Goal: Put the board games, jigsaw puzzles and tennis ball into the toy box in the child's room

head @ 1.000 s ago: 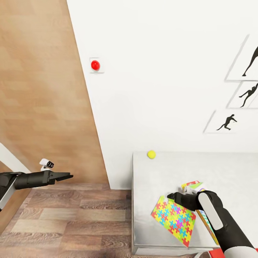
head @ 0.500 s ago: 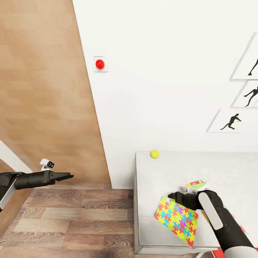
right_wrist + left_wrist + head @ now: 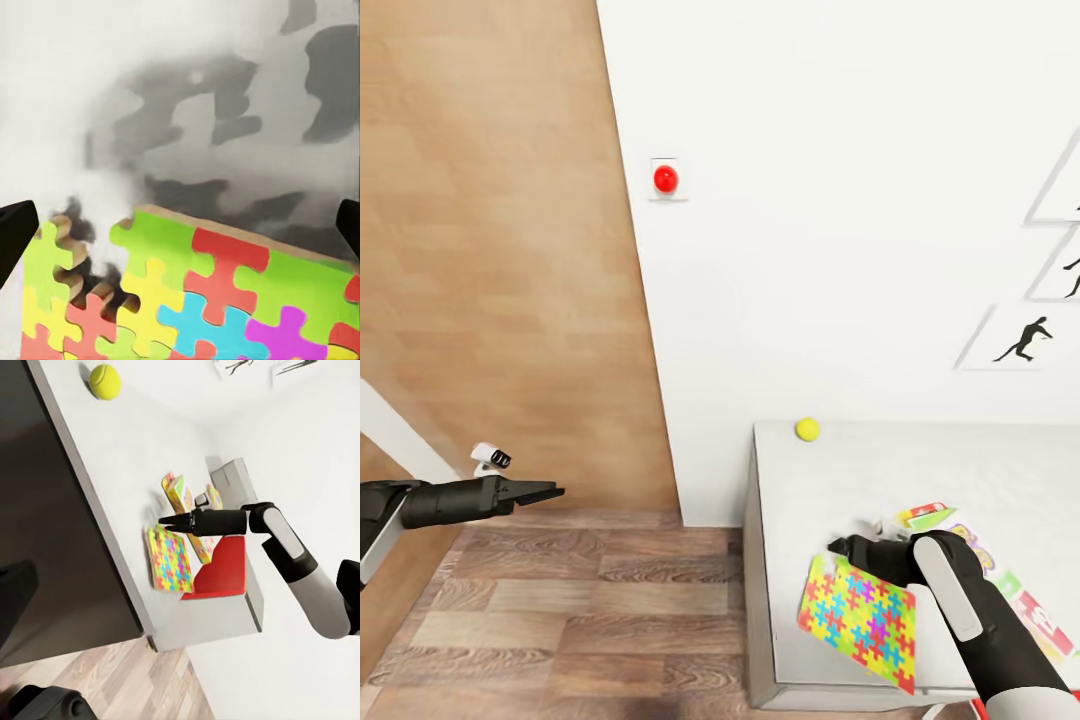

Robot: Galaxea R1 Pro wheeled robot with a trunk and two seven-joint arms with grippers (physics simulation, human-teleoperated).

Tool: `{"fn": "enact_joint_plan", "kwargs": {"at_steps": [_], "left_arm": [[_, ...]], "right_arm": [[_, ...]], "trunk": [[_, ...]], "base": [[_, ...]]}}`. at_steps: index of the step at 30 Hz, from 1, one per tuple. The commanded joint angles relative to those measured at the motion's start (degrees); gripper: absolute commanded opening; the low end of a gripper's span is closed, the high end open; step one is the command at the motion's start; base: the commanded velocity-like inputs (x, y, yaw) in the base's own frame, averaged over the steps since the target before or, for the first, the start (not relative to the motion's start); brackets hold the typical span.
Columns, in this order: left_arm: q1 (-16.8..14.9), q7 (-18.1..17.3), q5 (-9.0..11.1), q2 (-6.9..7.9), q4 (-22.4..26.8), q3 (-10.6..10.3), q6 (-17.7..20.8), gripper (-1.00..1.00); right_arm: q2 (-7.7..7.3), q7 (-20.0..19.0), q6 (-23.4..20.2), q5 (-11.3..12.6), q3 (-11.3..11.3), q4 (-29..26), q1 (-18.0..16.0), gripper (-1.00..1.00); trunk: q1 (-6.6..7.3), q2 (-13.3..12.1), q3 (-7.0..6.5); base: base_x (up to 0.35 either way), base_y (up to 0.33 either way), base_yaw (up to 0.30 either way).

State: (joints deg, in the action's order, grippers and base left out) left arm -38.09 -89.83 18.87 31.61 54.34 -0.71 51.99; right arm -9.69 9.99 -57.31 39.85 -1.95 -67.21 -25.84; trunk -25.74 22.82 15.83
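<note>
Over the grey table [image 3: 795, 495] a multicolour jigsaw puzzle [image 3: 860, 612] is held up near the front left corner. My right gripper [image 3: 838, 547] holds its far edge, tilted up off the table; its fingertips [image 3: 15, 236] stand wide apart, with the puzzle [image 3: 217, 300] between. The tennis ball [image 3: 807, 429] rests by the wall. Printed board games [image 3: 930, 517] lie beside and partly under my right arm. My left gripper [image 3: 548, 491] hangs open over the floor, far left of the table. From there I see the ball [image 3: 105, 381], the puzzle [image 3: 171, 561], the right gripper [image 3: 169, 520] and a grey toy box [image 3: 234, 480].
The white wall behind the table carries a red round knob [image 3: 665, 179] and black silhouette posters [image 3: 1025, 340]. A brown wooden door [image 3: 490, 250] fills the left. Wood-plank floor [image 3: 580, 600] lies left of the table. Something red [image 3: 225, 570] sits at the table's near end.
The camera has turned left, so table, knob and posters slid right in the picture. Both arms hold the same places in view. More of the board games shows.
</note>
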Motion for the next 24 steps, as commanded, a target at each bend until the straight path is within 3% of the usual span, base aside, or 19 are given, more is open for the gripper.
{"fn": "enact_joint_plan", "kwargs": {"at_steps": [1, 12, 24], "left_arm": [[-0.06, -0.17, 0.10, 0.03, -0.02, -0.09, 0.59, 1.00], [-0.06, -0.17, 0.11, 0.19, -0.02, -0.09, 0.60, 1.00], [-0.06, -0.17, 0.11, 0.15, -0.02, -0.09, 0.62, 1.00]], "right_arm": [[0.03, 0.56, 0.01, 2.28, 0.02, 2.09, 0.00, 1.00], [0.03, 0.56, -0.01, 2.33, 0.02, 2.09, 0.00, 1.00], [0.03, 0.56, 0.01, 2.31, 0.02, 2.08, 0.00, 1.00]], "trunk": [[-0.04, 0.09, 0.12], [-0.04, 0.09, 0.12], [-0.04, 0.09, 0.12]], "base": [[-0.064, 0.179, 0.000], [-0.160, 0.062, 0.000], [-0.042, 0.084, 0.000]]}}
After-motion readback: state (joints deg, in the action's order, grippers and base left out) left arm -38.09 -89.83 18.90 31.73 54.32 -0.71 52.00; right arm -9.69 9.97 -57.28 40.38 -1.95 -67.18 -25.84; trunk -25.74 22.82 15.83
